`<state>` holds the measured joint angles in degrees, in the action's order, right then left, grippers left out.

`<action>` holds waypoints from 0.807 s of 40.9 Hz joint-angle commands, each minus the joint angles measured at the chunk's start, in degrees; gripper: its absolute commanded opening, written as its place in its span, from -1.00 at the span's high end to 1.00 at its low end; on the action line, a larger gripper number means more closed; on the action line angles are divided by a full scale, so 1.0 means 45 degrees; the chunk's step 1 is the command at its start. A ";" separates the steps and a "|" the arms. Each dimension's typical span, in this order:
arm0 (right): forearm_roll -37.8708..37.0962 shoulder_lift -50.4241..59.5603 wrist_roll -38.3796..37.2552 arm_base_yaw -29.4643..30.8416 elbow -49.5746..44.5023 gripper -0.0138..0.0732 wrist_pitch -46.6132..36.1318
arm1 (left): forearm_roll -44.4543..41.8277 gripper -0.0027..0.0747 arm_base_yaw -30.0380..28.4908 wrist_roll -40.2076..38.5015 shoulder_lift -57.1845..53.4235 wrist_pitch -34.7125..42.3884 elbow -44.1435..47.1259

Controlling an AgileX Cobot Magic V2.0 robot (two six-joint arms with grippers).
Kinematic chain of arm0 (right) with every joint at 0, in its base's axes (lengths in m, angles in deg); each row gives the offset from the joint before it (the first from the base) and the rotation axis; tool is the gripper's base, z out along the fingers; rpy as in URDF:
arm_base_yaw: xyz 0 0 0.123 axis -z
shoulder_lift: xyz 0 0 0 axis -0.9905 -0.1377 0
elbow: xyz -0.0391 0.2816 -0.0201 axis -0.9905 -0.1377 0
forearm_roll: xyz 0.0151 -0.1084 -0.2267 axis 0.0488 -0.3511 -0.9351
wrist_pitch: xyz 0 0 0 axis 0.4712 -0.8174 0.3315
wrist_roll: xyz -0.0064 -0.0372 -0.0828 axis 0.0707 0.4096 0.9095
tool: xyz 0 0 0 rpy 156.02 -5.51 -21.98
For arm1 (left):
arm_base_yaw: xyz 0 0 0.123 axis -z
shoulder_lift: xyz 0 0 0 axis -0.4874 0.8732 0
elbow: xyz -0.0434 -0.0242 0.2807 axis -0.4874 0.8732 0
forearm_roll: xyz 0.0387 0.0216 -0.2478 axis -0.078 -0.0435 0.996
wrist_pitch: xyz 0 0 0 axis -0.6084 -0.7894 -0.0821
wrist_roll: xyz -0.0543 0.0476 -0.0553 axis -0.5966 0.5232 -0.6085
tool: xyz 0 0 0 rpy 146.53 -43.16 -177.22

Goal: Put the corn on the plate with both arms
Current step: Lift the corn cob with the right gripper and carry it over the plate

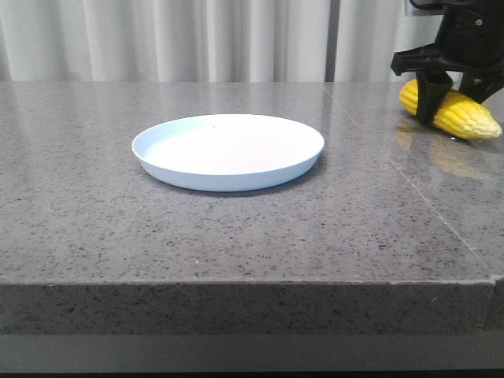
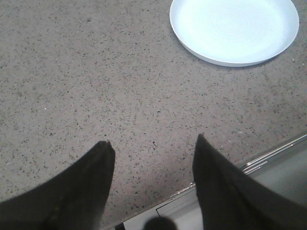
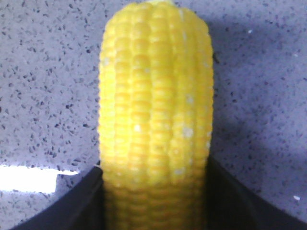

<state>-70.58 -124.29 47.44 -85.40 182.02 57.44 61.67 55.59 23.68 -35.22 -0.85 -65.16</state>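
- On my front view, the plate sits flat on the grey speckled worktop, and nothing lies in it. I take the plate as my landmark.
- Well to the right of the plate, and farther back, I see the corn held in my right end effector. Its dark fingers come down over the cob's thick end, while the paler tip points away from the plate. A faint reflection of the cob shows on the worktop below it; I cannot tell whether the cob touches the surface.
- On my left wrist view, the left end effector has its two dark fingers spread wide with bare worktop between them. The plate lies ahead of it, well apart.
- On my right wrist view, the corn fills the middle, pinched between the right end effector's fingers, which press on both sides of the cob. Speckled worktop lies behind it; the plate is out of this view.
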 commanded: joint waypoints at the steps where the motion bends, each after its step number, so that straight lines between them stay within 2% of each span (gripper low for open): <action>1: -0.0041 0.1216 0.0127 -0.0040 0.0438 0.13 -0.0189 | -0.0074 -0.01 0.0111 -0.0136 0.0002 0.0813 -0.0327; 15: 0.1383 0.3549 0.0751 -0.1088 0.0448 0.13 0.0422 | -0.0074 -0.01 0.0111 -0.0136 0.0002 0.0813 -0.0327; 26: 0.2103 0.4505 0.2153 -0.3689 0.0448 0.13 0.1037 | -0.0074 -0.01 0.0111 -0.0136 0.0002 0.0813 -0.0327; 33: 0.2116 0.4126 0.2212 -0.5411 0.0448 0.13 0.0683 | -0.0074 -0.01 0.0111 -0.0136 0.0002 0.0813 -0.0327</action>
<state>-61.56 -107.26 56.47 -106.80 182.02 63.98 61.67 55.59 23.68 -35.22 -0.85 -65.16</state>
